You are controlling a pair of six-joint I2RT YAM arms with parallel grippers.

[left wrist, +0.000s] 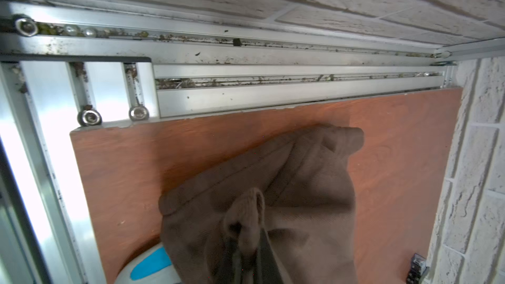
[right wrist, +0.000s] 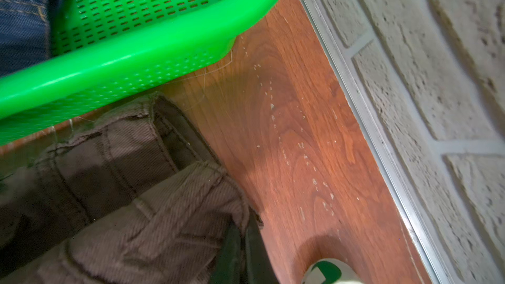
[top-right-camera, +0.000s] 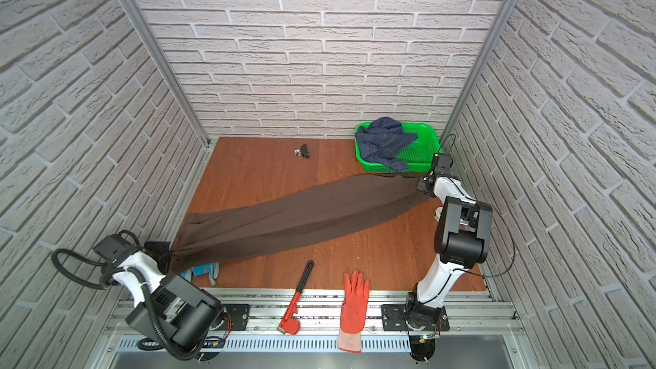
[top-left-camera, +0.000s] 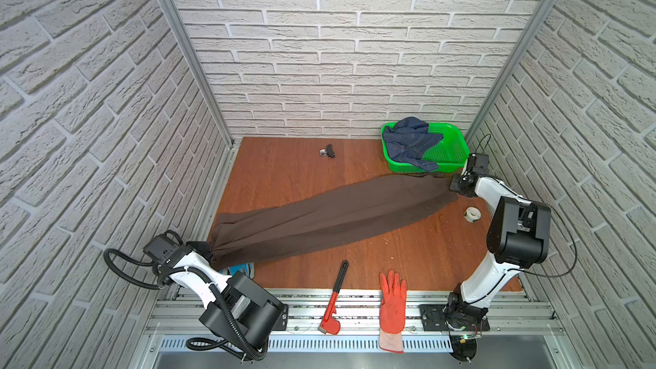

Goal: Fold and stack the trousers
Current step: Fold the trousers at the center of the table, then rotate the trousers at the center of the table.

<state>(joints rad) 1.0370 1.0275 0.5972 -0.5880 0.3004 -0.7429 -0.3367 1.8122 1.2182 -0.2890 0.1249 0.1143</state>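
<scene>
The dark brown trousers (top-left-camera: 330, 218) lay stretched in a diagonal band across the wooden surface (top-left-camera: 284, 168), their long axis running from the near-left corner to the far right, just in front of the green basket (top-left-camera: 458, 143). The left end effector (top-left-camera: 209, 248) was clamped shut on the bunched leg hems at the near-left end. The right end effector (top-left-camera: 452, 184) was pinched closed on the waistband at the opposite end, with heavy seams showing in the right wrist view. With the garment lying wholly between the two arms, neither was nearer its middle. A lengthwise fold would likely call for one held end to travel along that diagonal towards the other.
</scene>
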